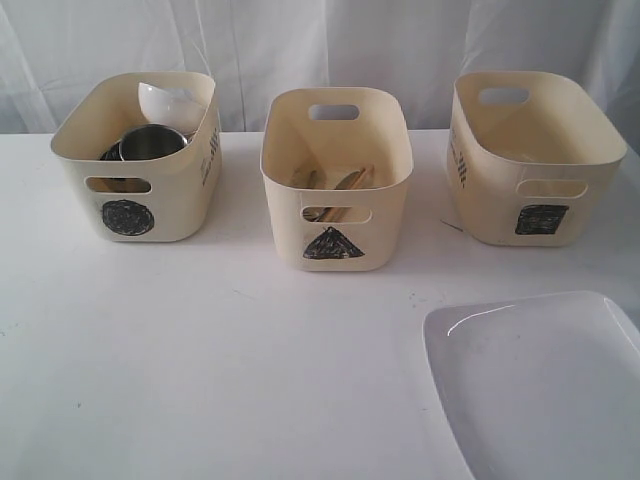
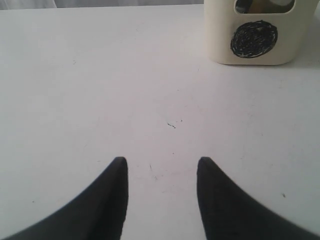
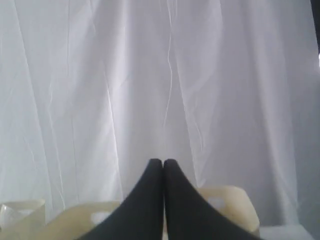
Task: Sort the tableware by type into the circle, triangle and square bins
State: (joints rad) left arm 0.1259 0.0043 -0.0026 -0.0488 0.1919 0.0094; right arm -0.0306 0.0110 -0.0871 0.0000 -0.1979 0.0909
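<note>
Three cream bins stand in a row at the back of the table. The circle bin (image 1: 140, 160) on the left holds a steel mug (image 1: 152, 142) and a small white bowl (image 1: 170, 103). Wooden chopsticks and steel cutlery (image 1: 335, 182) lie in the triangle bin (image 1: 337, 180) in the middle. On the right stands the square bin (image 1: 530, 160). A large white squarish plate (image 1: 545, 385) lies at the front right. My left gripper (image 2: 162, 161) hangs open over bare table, with the circle bin (image 2: 255, 37) ahead of it. My right gripper (image 3: 163, 162) is shut and empty, pointing at the curtain.
A white curtain (image 1: 320, 40) closes off the back. The white table (image 1: 220, 380) runs bare across the front left and middle. Bin rims (image 3: 225, 200) show below my right gripper. Neither arm appears in the exterior view.
</note>
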